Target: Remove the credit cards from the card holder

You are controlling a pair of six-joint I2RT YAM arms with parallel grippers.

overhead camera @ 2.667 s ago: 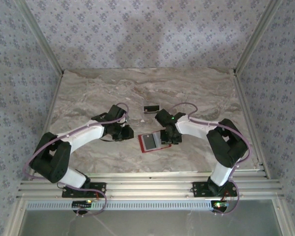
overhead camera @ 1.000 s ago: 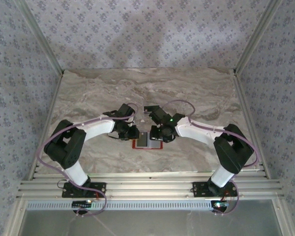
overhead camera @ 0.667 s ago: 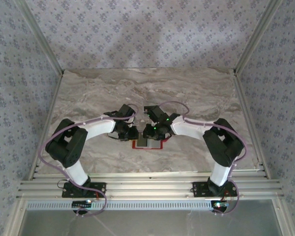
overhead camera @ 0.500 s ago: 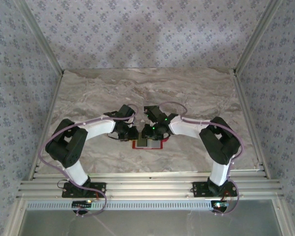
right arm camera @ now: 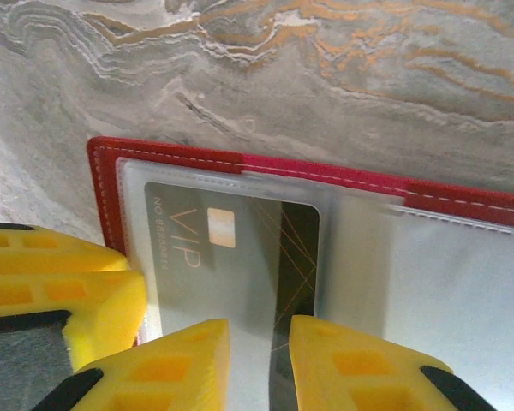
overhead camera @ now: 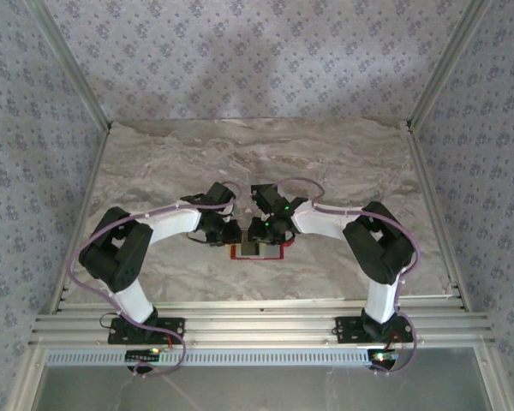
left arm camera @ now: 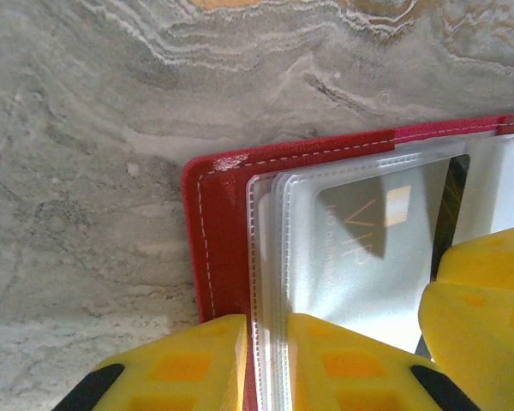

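Veined grey marble makes up the table [overhead camera: 343, 163], and patterned wallpaper closes in on three sides. Near its middle the card holder [overhead camera: 278, 255] lies open and flat, its stitched red border framing the clear plastic pockets. A credit card [right arm camera: 227, 248] sits inside one pocket. It is greyish, printed "VIP", with a small pale chip square and a dark band along one side.

My left fingers [left arm camera: 301, 338] are nearly closed on the holder's corner. Only a slim gap is left, and the layered edge of the clear pocket runs down into it, with one pad on the red border and the other on the plastic.

My right fingers [right arm camera: 212, 351] are a little wider apart, and the card's dark band passes between them. They are not pinching the card, which lies flat in its pocket.

Both sets of fingers stand just beside each other on the holder, my two arms bending in from either side.
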